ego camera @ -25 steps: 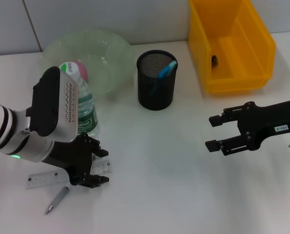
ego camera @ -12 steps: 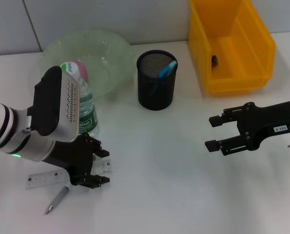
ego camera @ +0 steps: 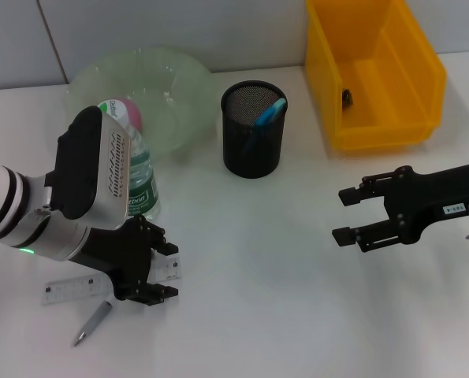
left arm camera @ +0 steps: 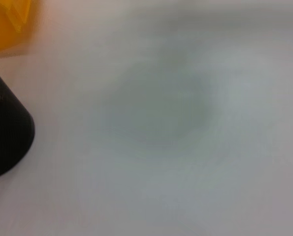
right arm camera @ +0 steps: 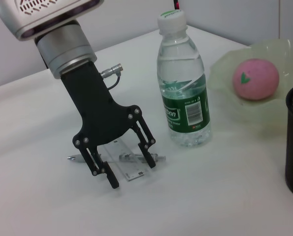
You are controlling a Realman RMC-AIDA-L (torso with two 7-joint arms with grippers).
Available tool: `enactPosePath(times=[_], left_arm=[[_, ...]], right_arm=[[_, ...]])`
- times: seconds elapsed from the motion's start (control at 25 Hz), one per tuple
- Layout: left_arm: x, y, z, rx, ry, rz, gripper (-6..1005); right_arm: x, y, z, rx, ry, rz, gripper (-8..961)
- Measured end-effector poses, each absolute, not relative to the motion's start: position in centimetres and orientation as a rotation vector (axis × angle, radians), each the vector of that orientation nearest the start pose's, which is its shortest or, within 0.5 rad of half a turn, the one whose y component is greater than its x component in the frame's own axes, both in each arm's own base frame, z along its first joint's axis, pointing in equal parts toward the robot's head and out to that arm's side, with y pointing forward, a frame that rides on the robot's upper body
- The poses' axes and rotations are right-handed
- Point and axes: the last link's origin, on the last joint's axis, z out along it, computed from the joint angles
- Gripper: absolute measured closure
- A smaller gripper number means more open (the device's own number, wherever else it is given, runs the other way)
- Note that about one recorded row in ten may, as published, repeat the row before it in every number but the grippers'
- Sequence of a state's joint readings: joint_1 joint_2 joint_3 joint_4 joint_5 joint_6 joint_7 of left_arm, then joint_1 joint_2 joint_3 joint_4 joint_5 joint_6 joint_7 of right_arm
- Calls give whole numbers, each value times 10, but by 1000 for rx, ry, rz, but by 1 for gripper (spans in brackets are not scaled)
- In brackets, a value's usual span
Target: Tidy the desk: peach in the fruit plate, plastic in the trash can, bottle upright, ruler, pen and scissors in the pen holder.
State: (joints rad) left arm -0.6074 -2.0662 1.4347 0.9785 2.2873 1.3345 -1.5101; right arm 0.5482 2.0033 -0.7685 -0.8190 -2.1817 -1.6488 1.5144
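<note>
On the white surface [ego camera: 250, 252], the left claw [right arm camera: 126, 164] stands spread open, its fingers straddling the clear flat plastic ruler [right arm camera: 129, 167] lying across the grey pen [ego camera: 92, 321]. Thin, stiff and slippery, the ruler probably needs pinching across its long edges. The right claw [ego camera: 346, 214] hovers open, well apart.

A lab or test bench set up to look like an office desk: a plain white counter [ego camera: 266, 260] against a bare pale panelled wall [ego camera: 179, 27]. Around the black mesh pen holder [ego camera: 253, 130] stand staged props: a yellow plastic bin [ego camera: 376, 79], a water bottle [ego camera: 139, 177], and a clear ruler [ego camera: 68, 289].
</note>
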Motion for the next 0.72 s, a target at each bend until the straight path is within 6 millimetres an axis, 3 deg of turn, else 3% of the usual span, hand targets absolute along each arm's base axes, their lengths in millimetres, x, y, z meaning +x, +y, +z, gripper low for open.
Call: enactPosePath(times=[0.72], left_arm=[[-212,347,-58,-3058,210,354,381]], right_arm=[[268,335,35,-2889,564,323,201]])
